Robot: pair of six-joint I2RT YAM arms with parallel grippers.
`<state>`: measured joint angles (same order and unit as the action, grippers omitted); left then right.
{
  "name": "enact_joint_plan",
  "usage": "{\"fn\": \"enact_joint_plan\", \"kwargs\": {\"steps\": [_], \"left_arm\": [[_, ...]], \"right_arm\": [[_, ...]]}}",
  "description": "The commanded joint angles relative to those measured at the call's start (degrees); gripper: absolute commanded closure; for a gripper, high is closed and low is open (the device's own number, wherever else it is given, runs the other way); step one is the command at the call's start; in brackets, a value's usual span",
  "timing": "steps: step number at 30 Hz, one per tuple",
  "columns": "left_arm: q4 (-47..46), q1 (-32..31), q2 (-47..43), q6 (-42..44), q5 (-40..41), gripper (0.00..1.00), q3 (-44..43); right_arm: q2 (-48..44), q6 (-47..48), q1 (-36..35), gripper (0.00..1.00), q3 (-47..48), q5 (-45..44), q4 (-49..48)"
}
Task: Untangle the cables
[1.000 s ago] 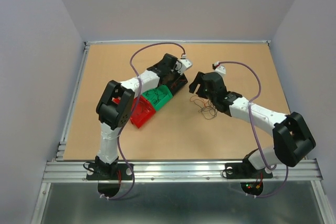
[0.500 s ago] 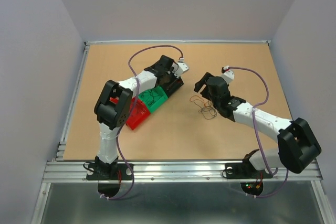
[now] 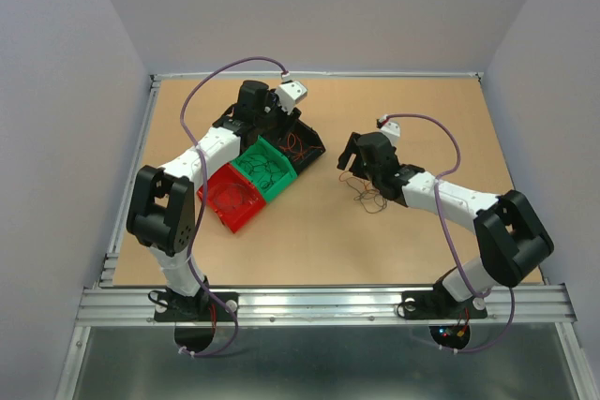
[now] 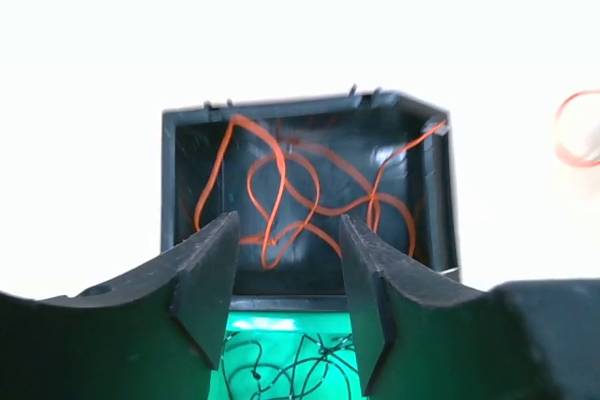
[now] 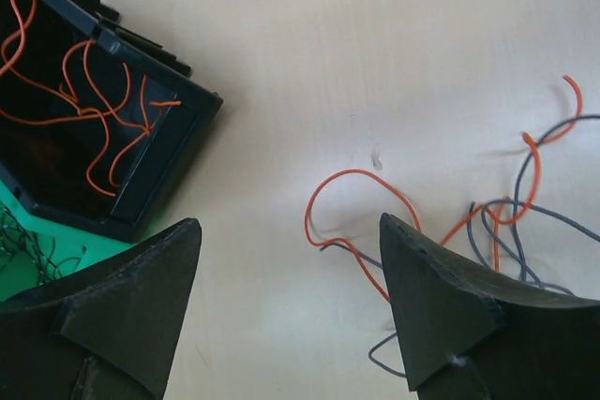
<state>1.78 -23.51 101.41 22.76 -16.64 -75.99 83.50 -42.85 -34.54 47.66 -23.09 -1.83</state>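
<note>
Looking down from the top cam, the cables (image 3: 367, 196) are a small wiry clump lying on the tabletop (image 3: 412, 110), a bit toward 3 o'clock from the middle. The clump is well apart from the bins, off at 4 o'clock from the black bin (image 3: 317, 149). It looks stretched roughly from 10 to 4 o'clock, but it's so curly that no single strand really points anywhere.

The right wrist cam shows orange and dark grey strands (image 5: 506, 222) mixed together. They spread from 9 towards 3 o'clock and run off the frame edge. One orange loop (image 5: 361, 180) sticks out at the 9 o'clock end, arching up toward 12.

The right pincer (image 5: 289, 231) is spread wide with nothing in it, and sits at 11 o'clock from the clump. That loop lies on the wood between its fingers.

The left pincer (image 4: 286, 259) is parted and holding nothing either, hanging over the black bin (image 4: 169, 185). There are orange wires (image 4: 281, 185) coiled inside that one. The green bin (image 4: 244, 334) is next to it, with thin dark wires (image 4: 300, 372) in it.

The bins make a row: black at 1 o'clock, green (image 3: 281, 182) in the middle, red bin (image 3: 230, 222) at 7.
</note>
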Motion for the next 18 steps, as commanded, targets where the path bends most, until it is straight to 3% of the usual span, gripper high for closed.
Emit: {"fn": "enact_joint_plan", "kwargs": {"steps": [1,4,7,11,18], "left_arm": [[-7.49,-0.66,-5.51,-1.06,-2.43,0.39,3.47],[-8.46,-0.75,-6.13,-1.32,-0.15,0.35,3.91],[-9.07,-0.75,-6.66,-1.41,-2.41,0.35,4.70],[-9.34,-0.93,-7.10,0.26,-7.85,0.35,5.67],[-14.35,-0.93,-9.38,1.05,-11.66,0.34,10.15]], "right_arm": [[3.50,7.42,-0.35,0.18,8.41,3.75,4.45],[4.38,13.81,-0.35,0.15,11.22,6.56,7.53],[9.54,20.15,-0.96,0.14,19.46,12.45,18.66],[15.26,23.25,-5.08,0.13,25.98,-3.05,32.90],[22.04,24.84,-7.47,0.14,28.19,-8.71,45.06]]}}
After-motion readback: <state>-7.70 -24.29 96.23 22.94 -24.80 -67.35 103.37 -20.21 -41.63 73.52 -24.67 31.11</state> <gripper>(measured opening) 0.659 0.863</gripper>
